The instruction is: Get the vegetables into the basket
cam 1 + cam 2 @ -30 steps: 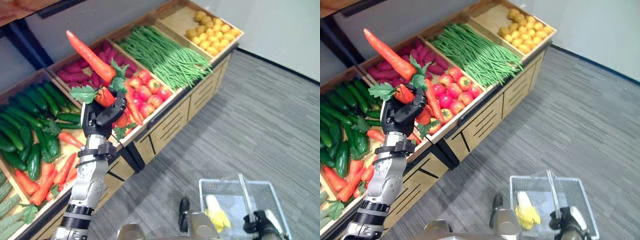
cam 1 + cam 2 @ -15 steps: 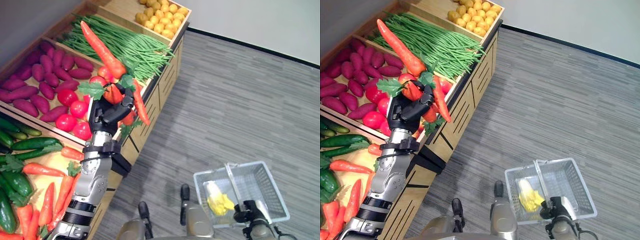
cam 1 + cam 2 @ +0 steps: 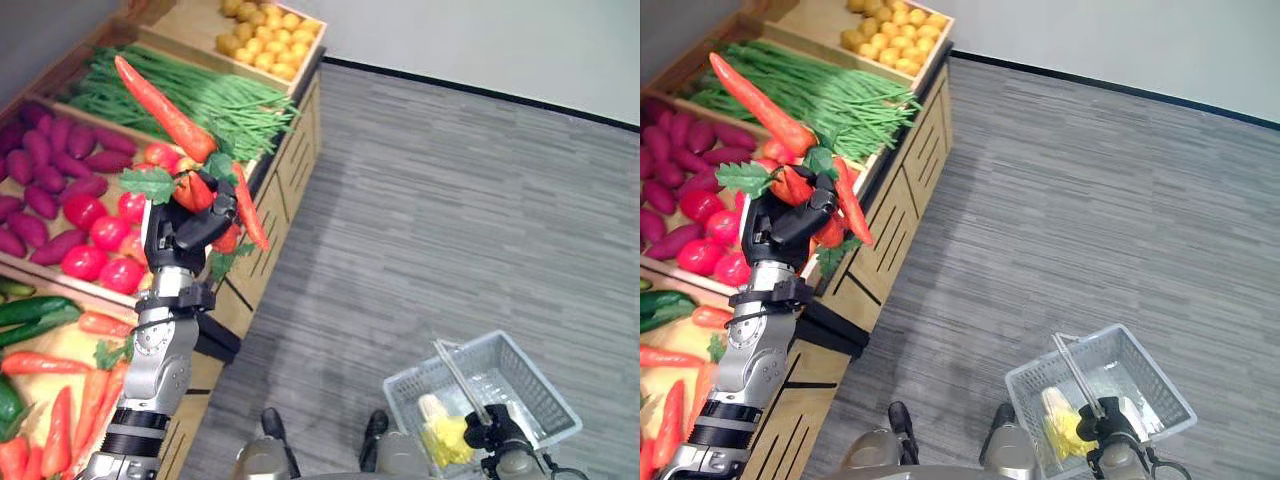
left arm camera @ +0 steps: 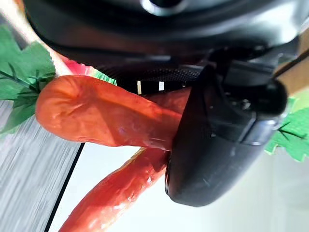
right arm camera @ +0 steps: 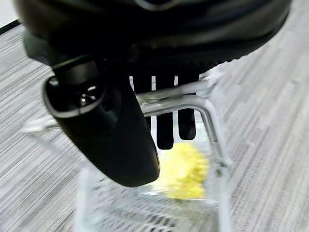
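Carrots (image 3: 165, 110): a bunch of orange ones with green leafy tops, held up in the air over the front edge of the produce counter (image 3: 285, 165). One long carrot points up and away over the green beans (image 3: 200, 95); a shorter one (image 3: 250, 205) hangs down past the counter edge. Left wrist view shows two carrot bodies (image 4: 101, 116) pressed against the palm.

Left hand (image 3: 185, 225): raised on its arm, fingers (image 3: 805, 215) and thumb curled tight round the carrot bunch near the leaves.

Basket (image 3: 540, 385): pale plastic type with perforated sides, low at the right, hanging above grey plank floor (image 3: 450, 200), well apart from the carrots. Inside it lies a leafy cabbage (image 3: 440, 430) with white stalk and yellow leaves.

Right hand (image 3: 1105, 430): at the bottom edge, on the basket's handle (image 3: 460, 375). Right wrist view shows fingers (image 5: 166, 123) wrapped over the handle bar with the thumb beneath it; grip closed on it.

Counter bins, from far to near: yellow potatoes (image 3: 260, 45), green beans, purple sweet potatoes (image 3: 50, 160) beside red tomatoes (image 3: 90, 240), then loose carrots and cucumbers (image 3: 30, 310) at the near left corner.
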Controlling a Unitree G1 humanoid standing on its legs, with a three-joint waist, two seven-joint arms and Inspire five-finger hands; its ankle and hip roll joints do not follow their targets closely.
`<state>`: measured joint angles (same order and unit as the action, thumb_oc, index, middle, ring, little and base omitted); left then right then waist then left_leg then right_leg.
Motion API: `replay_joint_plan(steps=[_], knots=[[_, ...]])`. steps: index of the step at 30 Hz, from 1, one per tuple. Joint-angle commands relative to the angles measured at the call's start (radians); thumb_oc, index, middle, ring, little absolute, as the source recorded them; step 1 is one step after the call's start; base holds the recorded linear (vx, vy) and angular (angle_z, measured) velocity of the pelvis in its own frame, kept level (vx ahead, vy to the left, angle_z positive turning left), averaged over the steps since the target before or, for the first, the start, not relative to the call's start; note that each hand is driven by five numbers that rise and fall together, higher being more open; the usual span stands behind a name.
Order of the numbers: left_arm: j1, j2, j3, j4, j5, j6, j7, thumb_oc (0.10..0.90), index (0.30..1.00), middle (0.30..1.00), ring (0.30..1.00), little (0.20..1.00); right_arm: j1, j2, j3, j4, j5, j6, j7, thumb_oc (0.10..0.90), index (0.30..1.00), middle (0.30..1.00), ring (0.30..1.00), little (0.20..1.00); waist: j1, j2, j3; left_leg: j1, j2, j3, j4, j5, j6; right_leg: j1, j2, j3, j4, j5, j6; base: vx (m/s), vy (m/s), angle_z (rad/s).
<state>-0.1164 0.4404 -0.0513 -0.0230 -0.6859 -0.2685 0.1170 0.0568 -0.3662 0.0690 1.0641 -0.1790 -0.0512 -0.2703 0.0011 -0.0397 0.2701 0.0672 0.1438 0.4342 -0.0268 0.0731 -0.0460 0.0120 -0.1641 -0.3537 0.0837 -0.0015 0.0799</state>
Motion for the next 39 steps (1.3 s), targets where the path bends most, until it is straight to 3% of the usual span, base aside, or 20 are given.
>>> replay_joint_plan(steps=[1,3,6,7,8,9,10,11,13,18,22,30,35,39], knots=[[-0.086,0.009,0.02,-0.13,0.022,-0.095,-0.035,0.4,0.3,0.3,0.3,0.3,-0.019,-0.068,0.013,-0.013,0.016,-0.047,-0.047,0.4,0.3,0.3,0.3,0.3,-0.002,-0.029,-0.065,-0.016,0.004,-0.037,0.025,-0.047,-0.04,0.072,-0.043,0.007,0.001,-0.057,0.079,-0.03,-0.236,-0.26],[-0.084,-0.001,0.015,-0.13,0.021,-0.088,-0.041,0.4,0.3,0.3,0.3,0.3,-0.003,-0.086,0.007,-0.037,0.012,-0.05,-0.05,0.4,0.3,0.3,0.3,0.3,-0.017,-0.019,-0.058,-0.02,0.039,-0.037,0.051,-0.026,-0.067,0.092,-0.006,0.011,-0.031,-0.07,0.061,-0.06,-0.297,-0.2],[-0.079,-0.007,0.012,-0.129,0.02,-0.086,-0.05,0.4,0.3,0.3,0.3,0.3,0.009,-0.101,0.005,-0.058,0.01,-0.055,-0.05,0.4,0.3,0.3,0.3,0.3,-0.022,-0.013,-0.051,-0.026,0.055,-0.047,0.078,-0.022,-0.08,0.109,0.01,0.014,-0.052,-0.071,0.048,-0.04,-0.148,-0.16],[-0.076,-0.015,0.011,-0.132,0.021,-0.087,-0.056,0.4,0.3,0.3,0.3,0.3,-0.007,-0.126,0.012,-0.061,0.009,-0.06,-0.051,0.4,0.3,0.3,0.3,0.3,-0.011,-0.012,-0.035,-0.044,0.048,-0.145,0.146,-0.038,-0.092,0.11,0.023,0.05,-0.063,-0.073,0.036,-0.04,-0.097,-0.2],[-0.073,-0.018,0.012,-0.131,0.022,-0.087,-0.058,0.4,0.3,0.3,0.3,0.3,-0.013,-0.13,0.014,-0.058,0.008,-0.061,-0.05,0.4,0.3,0.3,0.3,0.3,-0.007,-0.011,-0.033,-0.052,0.039,-0.19,0.151,-0.043,-0.094,0.105,0.022,0.063,-0.066,-0.069,0.035,-0.04,-0.097,-0.16],[-0.073,-0.018,0.012,-0.131,0.022,-0.087,-0.058,0.4,0.3,0.3,0.3,0.3,-0.013,-0.13,0.014,-0.058,0.008,-0.061,-0.05,0.4,0.3,0.3,0.3,0.3,-0.007,-0.011,-0.034,-0.053,0.039,-0.19,0.151,-0.043,-0.094,0.104,0.022,0.063,-0.067,-0.069,0.035,-0.02,-0.012,-0.69],[-0.063,-0.02,0.01,-0.134,0.026,-0.087,-0.057,0.4,0.3,0.3,0.3,0.3,-0.024,-0.143,0.018,-0.061,0.007,-0.062,-0.05,0.4,0.3,0.3,0.3,0.3,0.01,-0.009,-0.027,-0.056,0.016,-0.293,0.148,-0.052,-0.094,0.098,0.023,0.09,-0.067,-0.066,0.037,0.0,-0.015,-0.86],[-0.058,-0.021,0.016,-0.135,0.028,-0.088,-0.055,0.4,0.3,0.3,0.3,0.3,-0.032,-0.15,0.016,-0.051,0.012,-0.062,-0.051,0.4,0.3,0.3,0.3,0.3,0.022,-0.008,-0.028,-0.063,0.006,-0.354,0.127,-0.064,-0.094,0.09,0.02,0.115,-0.063,-0.062,0.04,0.01,-0.016,-0.71],[-0.055,-0.014,0.021,-0.14,0.019,-0.098,-0.051,0.4,0.3,0.3,0.3,0.3,-0.017,-0.173,0.015,-0.071,0.009,-0.069,-0.044,0.4,0.3,0.3,0.3,0.3,0.021,0.001,-0.037,-0.076,0.016,-0.397,0.077,-0.044,-0.095,0.083,0.016,0.138,-0.061,-0.056,0.045,0.05,0.036,-0.4],[-0.061,-0.009,-0.014,-0.154,0.004,-0.09,-0.076,0.4,0.3,0.3,0.3,0.3,-0.032,-0.206,0.011,-0.018,0.0,-0.057,-0.034,0.4,0.3,0.3,0.3,0.3,0.002,0.015,-0.059,-0.023,0.003,-0.359,0.003,-0.048,-0.074,0.085,0.001,0.134,-0.049,-0.052,0.057,0.05,0.119,-0.15],[-0.063,0.03,-0.043,-0.174,0.001,-0.086,-0.095,0.4,0.3,0.3,0.3,0.3,-0.079,-0.247,0.017,0.004,-0.02,-0.045,-0.031,0.4,0.3,0.3,0.3,0.3,0.006,-0.004,-0.071,0.014,-0.023,-0.306,-0.03,-0.062,-0.054,0.073,-0.023,0.17,-0.064,-0.017,0.081,0.03,0.134,-0.21],[-0.073,0.109,-0.125,-0.222,0.044,-0.069,-0.156,0.4,0.3,0.3,0.3,0.3,-0.18,-0.351,0.043,0.0,-0.033,-0.052,-0.028,0.4,0.3,0.3,0.3,0.3,0.022,-0.013,-0.092,0.036,-0.038,-0.284,-0.055,-0.072,-0.046,0.078,-0.039,0.176,-0.113,0.02,0.101,0.01,0.05,-0.15],[-0.098,0.167,-0.172,-0.256,0.093,-0.071,-0.189,0.4,0.3,0.3,0.3,0.3,-0.239,-0.398,0.086,-0.095,-0.046,-0.073,-0.023,0.4,0.3,0.3,0.3,0.3,0.022,-0.011,-0.1,0.047,-0.034,-0.276,-0.06,-0.073,-0.051,0.092,-0.036,0.174,-0.141,0.03,0.104,0.0,0.0,0.0],[-0.183,0.235,-0.245,-0.275,0.209,-0.099,-0.179,0.4,0.3,0.3,0.3,0.3,-0.33,-0.443,0.167,-0.26,-0.065,-0.105,-0.018,0.4,0.3,0.3,0.3,0.3,0.016,-0.006,-0.103,0.055,-0.022,-0.274,-0.06,-0.072,-0.062,0.109,-0.026,0.168,-0.163,0.034,0.1,0.0,-0.017,-0.02]])
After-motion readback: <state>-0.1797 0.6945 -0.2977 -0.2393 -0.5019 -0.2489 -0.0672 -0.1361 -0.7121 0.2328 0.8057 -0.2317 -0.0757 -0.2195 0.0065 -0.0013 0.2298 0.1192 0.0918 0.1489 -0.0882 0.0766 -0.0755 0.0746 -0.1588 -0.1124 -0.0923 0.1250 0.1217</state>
